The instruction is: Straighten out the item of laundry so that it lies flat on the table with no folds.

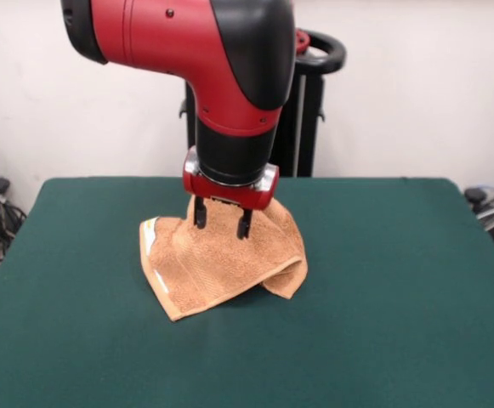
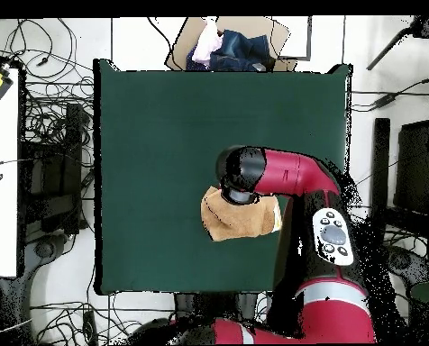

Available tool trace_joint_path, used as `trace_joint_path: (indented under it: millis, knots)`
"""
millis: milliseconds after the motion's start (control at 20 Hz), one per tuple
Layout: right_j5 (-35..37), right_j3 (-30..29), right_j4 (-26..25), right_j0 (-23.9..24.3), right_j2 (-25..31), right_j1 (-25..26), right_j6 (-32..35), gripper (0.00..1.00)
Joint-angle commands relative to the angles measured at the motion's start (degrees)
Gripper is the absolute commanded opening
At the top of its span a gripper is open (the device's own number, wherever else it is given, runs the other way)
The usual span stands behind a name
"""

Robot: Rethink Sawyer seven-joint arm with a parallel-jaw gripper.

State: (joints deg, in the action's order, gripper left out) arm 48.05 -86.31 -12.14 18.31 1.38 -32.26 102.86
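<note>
The item of laundry (image 1: 221, 263), an orange-tan towel with a small white tag on its left edge, lies crumpled near the middle of the dark green table (image 1: 383, 280). Its right side curls over in a fold and its rear part bunches up. My gripper (image 1: 222, 219) stands straight down over the towel's rear part, open, with both fingertips at the cloth. In the overhead view the towel (image 2: 232, 223) pokes out from under the red arm, which hides the gripper and the towel's upper part; the table (image 2: 164, 135) stretches wide around it.
A cardboard box of clothes (image 2: 227, 45) sits beyond the table's top edge in the overhead view. A white table (image 2: 2, 180) with a yellow object and tangled cables lies to the left. A black stand (image 1: 315, 93) rises behind the table.
</note>
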Motion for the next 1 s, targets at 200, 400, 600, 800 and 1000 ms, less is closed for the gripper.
trace_joint_path:
  millis: [200,400,600,800,1000]
  knots:
    - [3.16,-3.31,2.24,0.09,4.05,-0.35,2.66,1.00]
    - [2.97,-3.43,2.21,0.17,4.12,-0.25,2.54,1.00]
    - [3.01,-3.59,2.11,0.21,4.01,-0.43,2.47,1.00]
    - [3.12,-3.94,2.10,0.26,3.94,-0.70,2.38,1.00]
    - [3.39,-4.16,2.13,0.27,3.81,-1.11,2.36,1.00]
